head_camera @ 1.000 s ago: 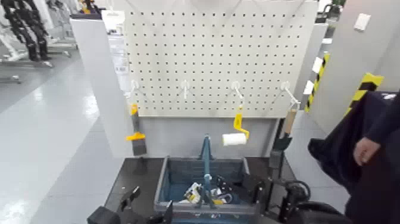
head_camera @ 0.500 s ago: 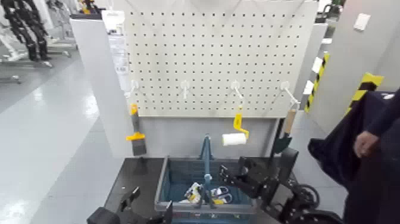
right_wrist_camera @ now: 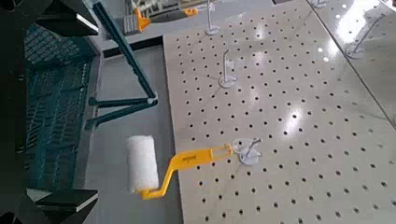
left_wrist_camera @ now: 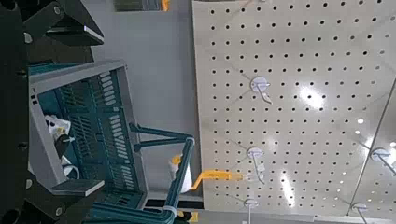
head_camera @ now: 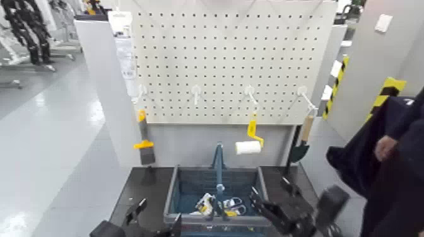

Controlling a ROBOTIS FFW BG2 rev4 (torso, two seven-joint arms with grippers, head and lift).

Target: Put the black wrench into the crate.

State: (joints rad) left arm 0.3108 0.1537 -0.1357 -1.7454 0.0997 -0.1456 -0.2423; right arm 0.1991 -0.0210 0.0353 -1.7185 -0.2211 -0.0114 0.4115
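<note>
"Please, what do you see from the left side?"

"I see first the orange-and-grey scraper [head_camera: 146, 144], which hangs from a hook near the back left corner of the black counter [head_camera: 134, 195]. Below it, my left pincer [head_camera: 161, 210] is open, with its two fingers apart, just beside the front left corner of the crate [head_camera: 170, 196]."

"And the crate itself?"

"It stands on the counter, between the left edge and the right edge, and its grey back rim is near the back edge. The handle [head_camera: 219, 165] is upright in the middle. Inside I notice some white and yellow things [head_camera: 205, 205], lying toward the front rim."

"Where is the black wrench?"

"I must be honest: I cannot tell. I cannot distinguish it among the things in the crate."

"What comes more to the right?"

"The paint roller [head_camera: 248, 147] hangs by its yellow handle from the pegboard [head_camera: 227, 63], behind the back right part of the crate. Then my right pincer [head_camera: 270, 186] is at the right rim of the crate. It is open, and it grips nothing."

"And after this?"

"The green trowel [head_camera: 300, 151] hangs near the back right corner of the counter. Farthest to the right, I see a person's hand [head_camera: 386, 148], well apart from the crate."
</note>
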